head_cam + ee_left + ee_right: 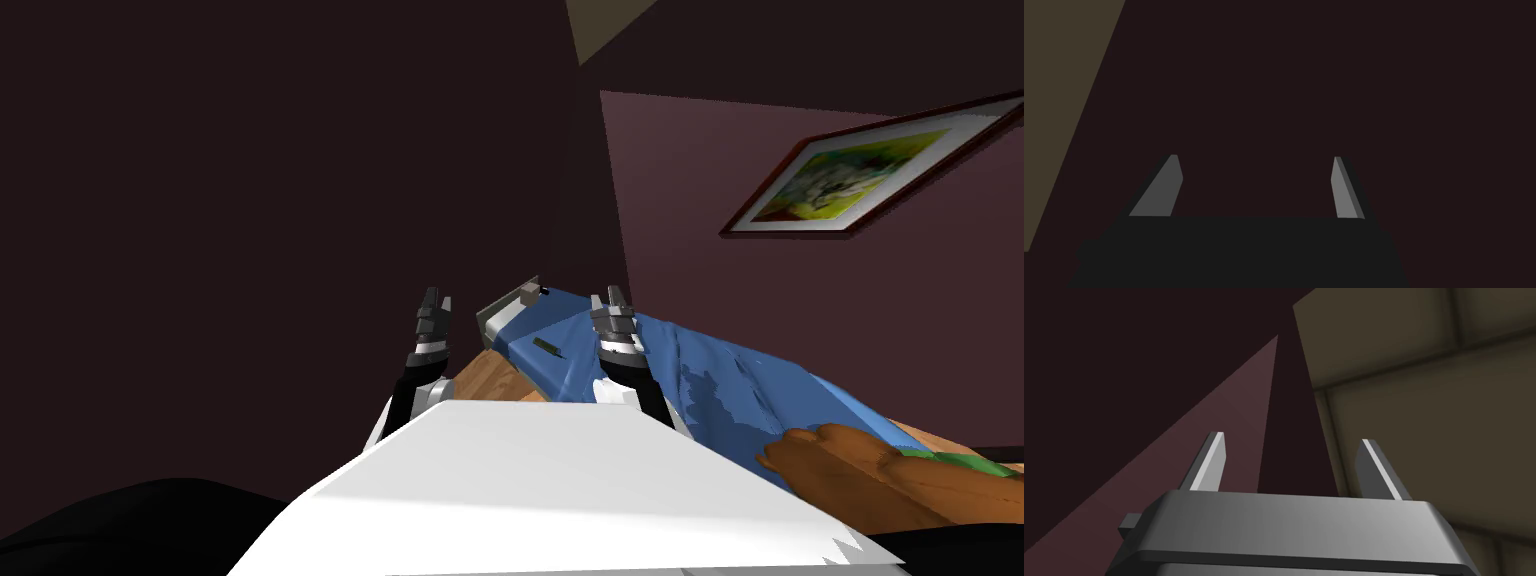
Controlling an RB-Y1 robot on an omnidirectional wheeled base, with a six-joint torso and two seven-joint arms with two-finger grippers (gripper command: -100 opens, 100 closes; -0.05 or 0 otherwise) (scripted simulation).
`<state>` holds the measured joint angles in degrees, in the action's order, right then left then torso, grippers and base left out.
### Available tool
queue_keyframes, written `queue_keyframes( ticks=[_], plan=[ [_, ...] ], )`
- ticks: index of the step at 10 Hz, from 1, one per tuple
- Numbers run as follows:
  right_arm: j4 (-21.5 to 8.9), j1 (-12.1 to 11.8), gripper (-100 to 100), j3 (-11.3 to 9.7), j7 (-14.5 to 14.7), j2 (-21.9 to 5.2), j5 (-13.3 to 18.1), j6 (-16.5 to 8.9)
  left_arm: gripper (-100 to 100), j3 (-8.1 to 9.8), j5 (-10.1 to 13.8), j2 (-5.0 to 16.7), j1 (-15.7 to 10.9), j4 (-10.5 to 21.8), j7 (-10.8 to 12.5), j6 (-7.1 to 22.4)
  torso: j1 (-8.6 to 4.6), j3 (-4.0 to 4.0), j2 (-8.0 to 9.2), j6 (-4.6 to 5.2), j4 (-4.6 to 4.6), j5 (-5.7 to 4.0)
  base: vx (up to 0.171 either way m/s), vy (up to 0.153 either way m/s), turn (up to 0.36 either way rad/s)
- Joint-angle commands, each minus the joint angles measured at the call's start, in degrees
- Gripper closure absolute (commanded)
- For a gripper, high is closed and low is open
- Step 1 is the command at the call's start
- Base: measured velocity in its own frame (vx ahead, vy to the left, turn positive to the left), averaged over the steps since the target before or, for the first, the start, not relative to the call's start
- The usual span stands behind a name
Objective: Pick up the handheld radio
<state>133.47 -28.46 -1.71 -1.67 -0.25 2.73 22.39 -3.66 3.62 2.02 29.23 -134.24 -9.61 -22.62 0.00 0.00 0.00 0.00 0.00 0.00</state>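
A small dark oblong thing [546, 347], possibly the handheld radio, lies on the blue bedcover [700, 385]; it is too small to make out further. It sits between my two grippers, ahead of my chest. My left gripper [433, 297] is raised to its left, beyond the bed's corner, and its fingers stand open in the left wrist view [1255, 157] with nothing between them. My right gripper [610, 295] hangs over the blue cover just right of the dark thing, and is also open and empty [1292, 437].
A small beige block [528, 293] rests on the grey end board [497, 312] of the bed. The wooden floor shows at the near corner. A brown lumpy thing [870, 480] and a green patch [960, 462] lie at the right. A framed picture [870, 175] hangs on the wall.
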Motion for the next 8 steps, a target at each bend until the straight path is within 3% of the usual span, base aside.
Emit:
queue_keyframes(
  ticks=[1, 7, 8],
  plan=[
    [-1.65, -0.19, -100, -0.08, 0.57, -1.57, 0.80, -0.37, 0, 0.00, 0.00, 0.00, 0.00, 0.00, 0.00, 0.00, 0.00, 0.00, 0.00, 0.00, 0.00, 0.00, 0.019, 0.017, 0.099],
    [-11.68, -1.96, -100, -0.64, 3.68, -8.55, 5.32, -2.08, 0, 0.00, 0.00, 0.00, 0.01, 0.00, 0.00, 0.00, 0.09, -0.17, -0.29, -0.01, -0.07, 0.02, 0.063, 0.027, 0.163],
    [-12.45, -1.96, -100, -0.64, 3.68, -8.55, 5.32, -2.08, 0, 0.00, 0.00, 0.00, 0.00, 0.00, 0.00, 0.00, 0.04, -0.20, -0.35, -0.02, -0.08, 0.01, 0.062, 0.002, 0.066]
  ],
)
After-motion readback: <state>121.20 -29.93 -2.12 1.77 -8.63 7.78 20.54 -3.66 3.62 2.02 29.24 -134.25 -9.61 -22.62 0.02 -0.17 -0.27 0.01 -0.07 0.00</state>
